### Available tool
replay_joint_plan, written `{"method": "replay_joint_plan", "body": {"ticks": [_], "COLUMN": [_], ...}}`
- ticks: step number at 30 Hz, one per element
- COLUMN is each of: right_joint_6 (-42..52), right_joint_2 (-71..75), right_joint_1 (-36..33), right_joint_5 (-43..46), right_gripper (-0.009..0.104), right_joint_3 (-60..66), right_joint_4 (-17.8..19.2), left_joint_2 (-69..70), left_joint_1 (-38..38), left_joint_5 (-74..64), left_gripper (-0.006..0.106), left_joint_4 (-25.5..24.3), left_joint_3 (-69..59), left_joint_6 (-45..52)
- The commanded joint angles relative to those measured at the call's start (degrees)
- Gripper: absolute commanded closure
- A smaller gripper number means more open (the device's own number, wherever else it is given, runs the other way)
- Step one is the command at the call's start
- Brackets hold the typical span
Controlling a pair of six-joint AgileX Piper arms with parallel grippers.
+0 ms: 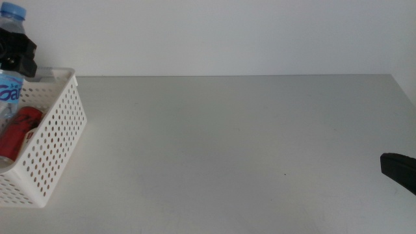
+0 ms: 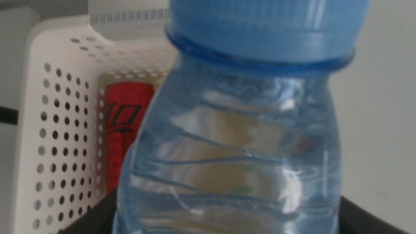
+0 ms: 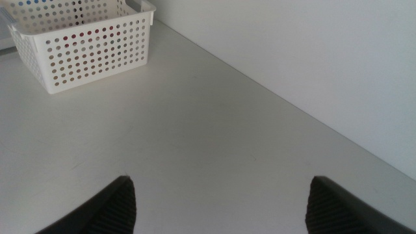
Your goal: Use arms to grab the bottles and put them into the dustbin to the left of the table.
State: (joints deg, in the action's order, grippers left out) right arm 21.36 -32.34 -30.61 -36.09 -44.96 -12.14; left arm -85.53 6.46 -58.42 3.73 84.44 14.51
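The left gripper (image 1: 16,52) grips the water bottle (image 1: 9,65) upright over the white basket (image 1: 55,146) at the table's (image 1: 227,149) left edge. A red can (image 1: 16,133) lies inside the basket. The right gripper (image 3: 221,205) waits at the table's right side, jaws spread wide.

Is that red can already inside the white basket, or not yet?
Inside. The red can lies within the white basket, seen over the rim and through its holes.

The water bottle (image 1: 9,78) label shows partial blue letters, roughly "Ga"; the red can's (image 2: 130,120) dark lettering is unreadable.
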Motion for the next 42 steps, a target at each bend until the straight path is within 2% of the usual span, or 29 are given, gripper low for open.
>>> {"method": "replay_joint_plan", "body": {"ticks": [1, 5, 13, 17, 19, 21, 26, 28, 35, 42], "right_joint_6": [0.77, 0.77, 0.77, 0.77, 0.77, 0.77, 0.77, 0.77, 0.77, 0.77], "right_joint_2": [-0.31, -0.31, -0.31, -0.31, -0.31, -0.31, -0.31, -0.31, -0.31, -0.45], "right_joint_1": [0.3, 0.3, 0.3, 0.3, 0.3, 0.3, 0.3, 0.3, 0.3, 0.3], "right_joint_5": [3.88, 3.94, 3.94, 3.94, 3.94, 3.94, 3.94, 3.94, 3.94, 3.93], "right_gripper": [0.028, 0.028, 0.028, 0.028, 0.028, 0.028, 0.028, 0.028, 0.028, 0.028], "right_joint_3": [-1.36, -1.36, -1.36, -1.36, -1.36, -1.36, -1.36, -1.36, -1.36, -1.36], "right_joint_4": [0.05, 0.05, 0.05, 0.05, 0.05, 0.05, 0.05, 0.05, 0.05, 0.05], "left_joint_2": [-1.02, -5.83, -13.07, -15.52, -16.63, -17.47, -18.97, -19.25, -18.88, -13.93], "left_joint_1": [2.57, 7.18, 11.99, 12.39, 12.39, 12.39, 12.39, 12.39, 11.7, 6.34], "left_joint_5": [-1.68, -7.26, -6.64, -6.0, -5.44, -5.09, -4.31, -4.26, -4.24, -4.89], "left_gripper": [0.102, 0.102, 0.102, 0.094, 0.084, 0.07, 0.02, 0.007, 0.007, 0.014], "left_joint_4": [2.46, 3.18, 5.01, 5.99, 6.69, 7.1, 7.54, 8.5, 9.89, 5.76], "left_joint_3": [4.71, 8.28, 9.24, 9.24, 9.24, 9.24, 9.16, 9.16, 9.16, 9.16], "left_joint_6": [1.61, 4.19, 5.53, 7.78, 9.45, 10.26, 10.26, 10.26, 9.42, 4.79]}}
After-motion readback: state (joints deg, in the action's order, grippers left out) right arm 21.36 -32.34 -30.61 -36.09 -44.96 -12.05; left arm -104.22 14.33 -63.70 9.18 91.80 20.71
